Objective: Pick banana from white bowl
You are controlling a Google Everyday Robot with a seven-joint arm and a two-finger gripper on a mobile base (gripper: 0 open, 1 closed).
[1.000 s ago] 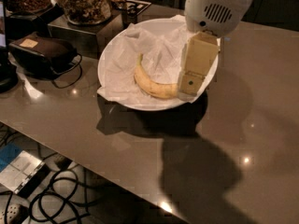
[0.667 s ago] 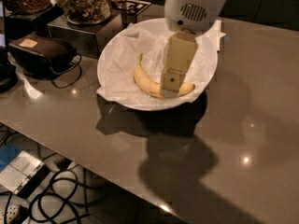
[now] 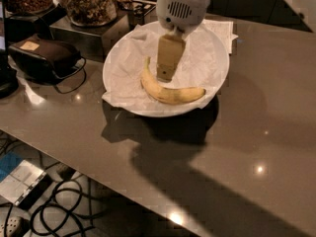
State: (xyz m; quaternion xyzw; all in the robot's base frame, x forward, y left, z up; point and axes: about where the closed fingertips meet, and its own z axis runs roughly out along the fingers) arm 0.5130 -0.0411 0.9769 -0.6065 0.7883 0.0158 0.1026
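The yellow banana (image 3: 170,94) lies curved in the front half of the white bowl (image 3: 223,78), on crumpled white paper. Its stem end points up and left, and its whole length shows. My gripper (image 3: 165,73) hangs down from the white wrist housing (image 3: 181,6) over the middle of the bowl. Its tan tip is just above and behind the banana's left half, close to it, with no clear contact. Nothing is seen held in the gripper.
Glass jars of snacks (image 3: 89,4) stand on a dark box behind the bowl to the left. A black pouch with a cord (image 3: 44,56) lies at the left. The brown table's front edge runs diagonally, with cables (image 3: 64,201) on the floor below.
My gripper has moved left across the bowl, from over the banana's right end to behind its left half. The banana now shows whole and has not moved.
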